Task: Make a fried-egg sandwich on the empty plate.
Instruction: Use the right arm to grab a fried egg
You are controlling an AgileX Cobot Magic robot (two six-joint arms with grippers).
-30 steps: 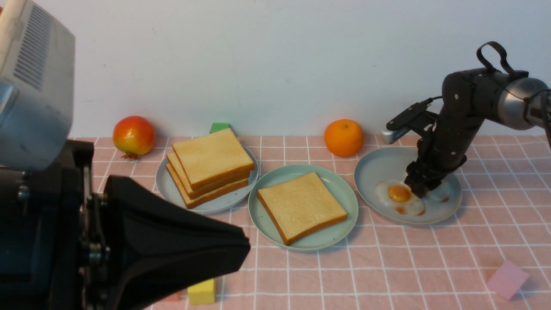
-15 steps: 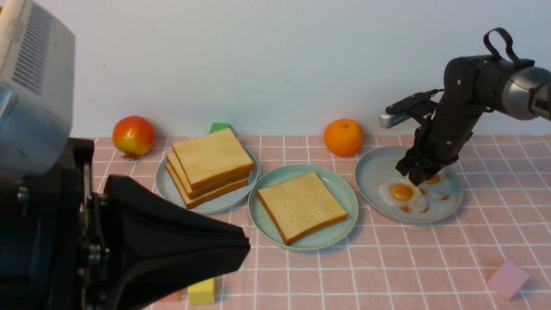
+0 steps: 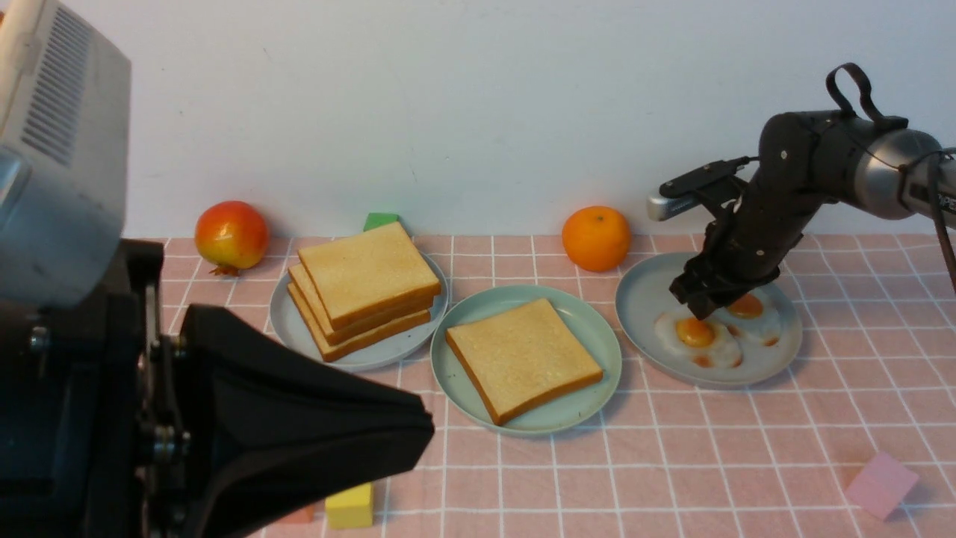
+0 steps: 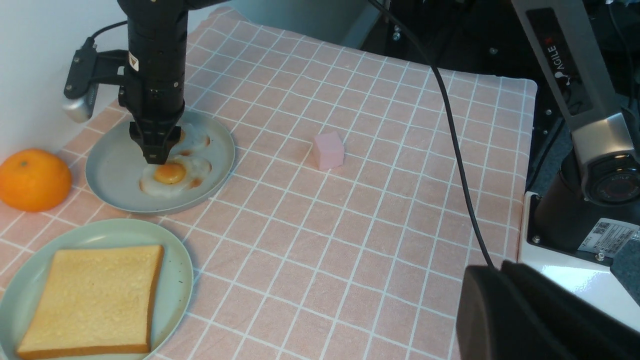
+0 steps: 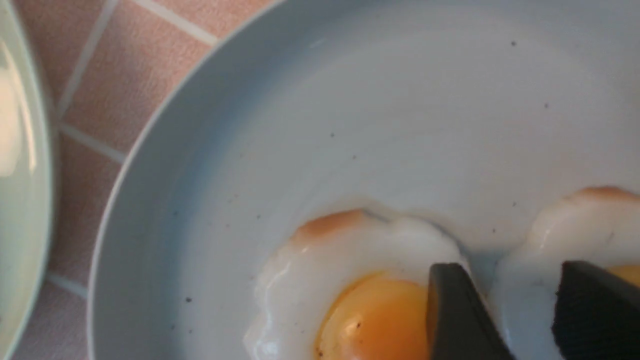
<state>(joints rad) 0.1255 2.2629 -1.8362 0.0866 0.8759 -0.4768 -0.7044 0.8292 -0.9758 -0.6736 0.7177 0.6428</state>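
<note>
Already laid one toast slice (image 3: 523, 359) on mint plate (image 3: 591, 330); yet to lift egg (image 3: 700, 342) off grey plate (image 3: 644, 299), right fingers (image 3: 700, 305) apart just above; then cap from stack (image 3: 366, 284); left fingers (image 3: 314, 418) shut.

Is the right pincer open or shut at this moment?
Open. In the right wrist view the two dark fingers of the right pincer stand apart over the grey-blue plate; nothing is clamped between them.

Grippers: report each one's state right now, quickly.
Left gripper: shut.
Right gripper: open, holding nothing, over two flat white, orange-yolked eggs on the round grey-blue plate.
</note>
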